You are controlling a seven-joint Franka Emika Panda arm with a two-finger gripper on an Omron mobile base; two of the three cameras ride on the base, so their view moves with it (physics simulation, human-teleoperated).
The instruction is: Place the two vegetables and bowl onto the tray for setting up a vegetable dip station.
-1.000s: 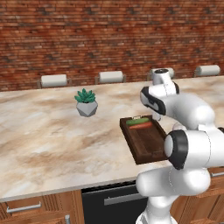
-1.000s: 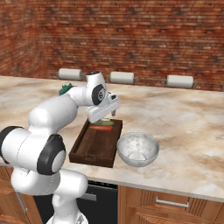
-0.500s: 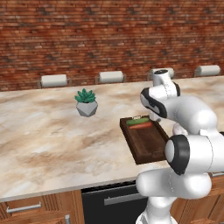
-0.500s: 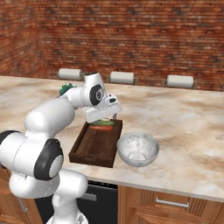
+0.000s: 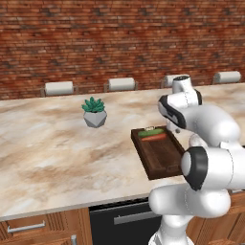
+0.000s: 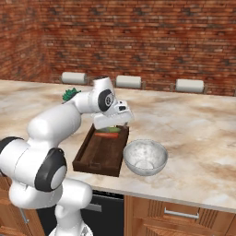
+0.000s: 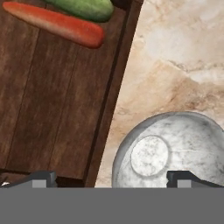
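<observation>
The dark wooden tray (image 6: 99,156) (image 5: 160,160) (image 7: 52,109) lies on the marble counter. At its far end lie the orange carrot (image 6: 108,135) (image 5: 153,137) (image 7: 57,25) and, just beyond it, the green cucumber (image 6: 111,130) (image 5: 150,132) (image 7: 85,8). The speckled grey-white bowl (image 6: 144,157) (image 7: 175,148) stands upright on the counter, right beside the tray's right rim, with nothing in it. My gripper (image 6: 114,125) (image 7: 111,177) hangs open over that rim, between tray and bowl, holding nothing.
A spiky green plant in a grey pot (image 5: 94,112) (image 6: 70,94) stands on the counter left of the tray. Cream-white stool backs (image 5: 121,84) line the counter's far edge before the brick wall. The counter's front edge runs just below the tray and bowl.
The arm has shifted slightly and the hand has drifted a little nearer along the tray's right rim. The jaws stay open. Carrot, cucumber and bowl have not moved.
</observation>
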